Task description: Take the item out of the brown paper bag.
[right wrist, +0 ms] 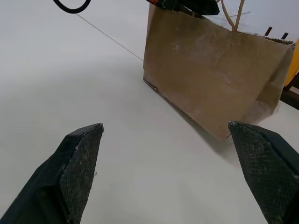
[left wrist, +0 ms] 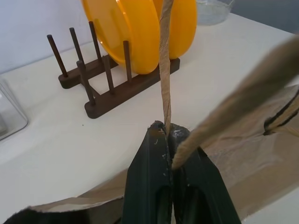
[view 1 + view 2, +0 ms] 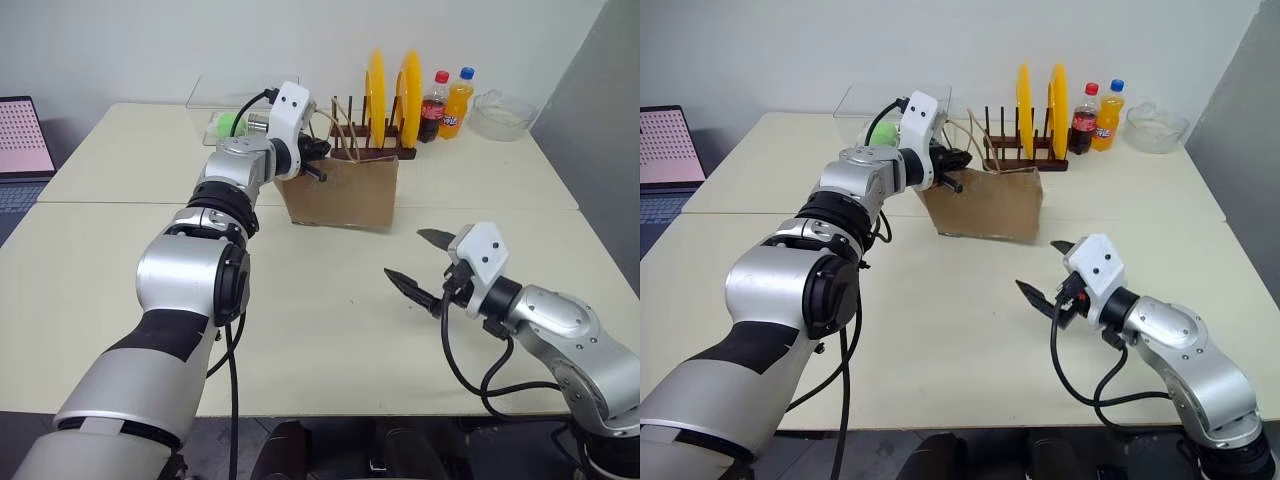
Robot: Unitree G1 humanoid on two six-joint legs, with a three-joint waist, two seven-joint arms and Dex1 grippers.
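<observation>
1. My left jaws (image 2: 166, 135) are pressed together on a handle (image 2: 164, 70) of the bag (image 3: 345, 192), a tan twisted cord pinched right at the tips.
2. A second cord handle (image 2: 243, 93) crosses close in front of those jaws, touching their side.
3. My left jaws sit at the bag's top edge, on its left end as I look out.
4. My right jaws (image 3: 420, 262) are spread wide and hold nothing. They hover well above the counter (image 3: 320, 330), pointing toward the bag but well apart from it.
5. The bag stands upright on the counter, ahead of me and a little left of centre. It is brown crinkled paper, and its mouth faces up. I cannot tell what is inside.
6. Just behind the bag is a dark wooden rack (image 3: 1025, 158) with upright pegs. Two yellow plates (image 3: 392, 92) stand on edge in it.
7. To the right of the rack stand two bottles side by side: a dark cola one (image 3: 434, 108) with a red cap and an orange one (image 3: 457, 105) with a blue cap.
8. Further right is a clear glass bowl (image 3: 503, 113).
9. Behind my left arm sits a clear box (image 3: 865, 100), with something green (image 3: 229, 124) at it.
10. At the far left edge is a laptop (image 3: 22, 140) with its screen lit.
</observation>
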